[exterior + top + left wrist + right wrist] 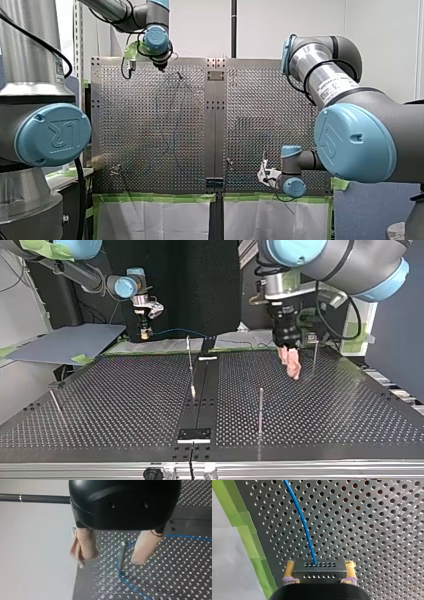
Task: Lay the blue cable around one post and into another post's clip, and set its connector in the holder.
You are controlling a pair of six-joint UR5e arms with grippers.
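The left jaws are released: in the left wrist view their two beige pads (85,545) hang spread apart just above the perforated metal table (170,580), with a slim upright metal post (121,553) standing between them, touched by neither. The thin blue cable (119,571) lies on the table there, bending round the foot of that post on one side and running off under the far pad. In the top view these jaws hang at the view's right, pads (291,362) pointing down close over the table (125,405). The right jaws are clenched on the small grey metal block connector (319,571) with rows of tiny holes, one yellow pad (290,567) pressed against each end of it. The cable (304,525) leaves the middle of the connector's face and runs straight ahead of the jaws over the table (374,530), with a strip of green tape (249,530) along the table's edge beside it. In the top view the right jaws hold the connector above the table's far edge, left of the middle, and the cable (175,331) stretches from there toward the view's right.
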